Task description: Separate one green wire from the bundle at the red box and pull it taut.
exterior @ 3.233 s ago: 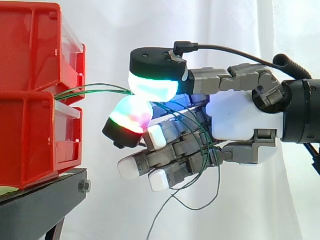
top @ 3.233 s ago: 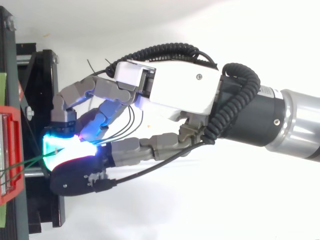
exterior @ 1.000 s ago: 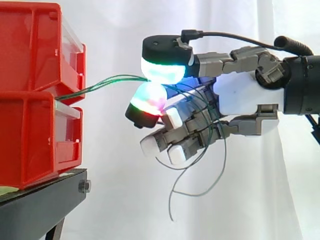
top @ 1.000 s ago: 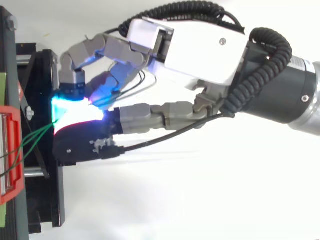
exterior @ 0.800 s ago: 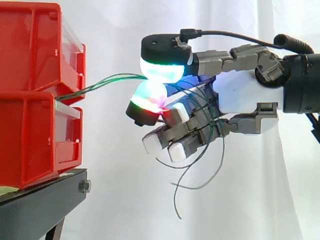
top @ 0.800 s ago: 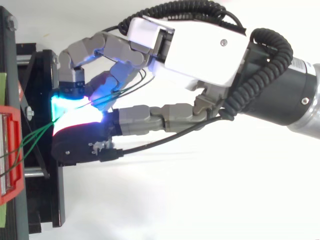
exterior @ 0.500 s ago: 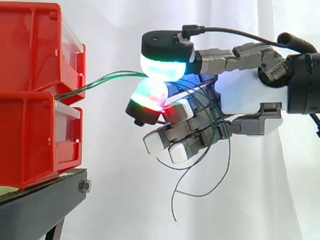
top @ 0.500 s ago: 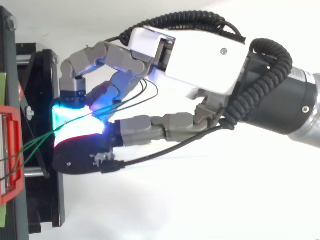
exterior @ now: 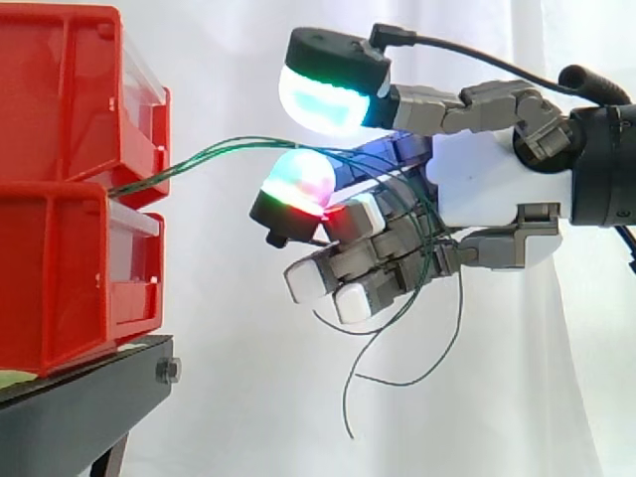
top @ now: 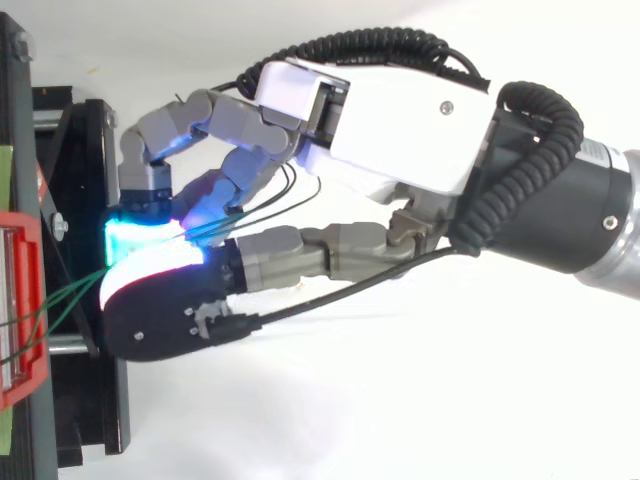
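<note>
White curtain behind. Stand [exterior: 84, 402] sits low and ahead of the hand [exterior: 487, 204], carrying two stacked red bins [exterior: 60, 229]. Hand is level with the seam between the bins, fingertips toward them, well apart from the bin fronts. Wires [exterior: 204, 154]: several green strands leave that seam and rise toward the hand as one close bundle. They cross the top of the lower glowing pad [exterior: 298, 179], then run in under the curled fingers [exterior: 348, 273]. Loose ends hang below the palm. Upper pad [exterior: 328, 99] stands clear above, so no pinch at the tips; hand is closed only loosely round the slack. Step in hand, by my reading: single out one strand. Best done by dropping the upper pad on one strand only, letting the rest slide off the lower pad, then drawing straight away from the bins. In the way: strands lie touching and are hard to split, and loops threaded through the fingers may drag the others along.
</note>
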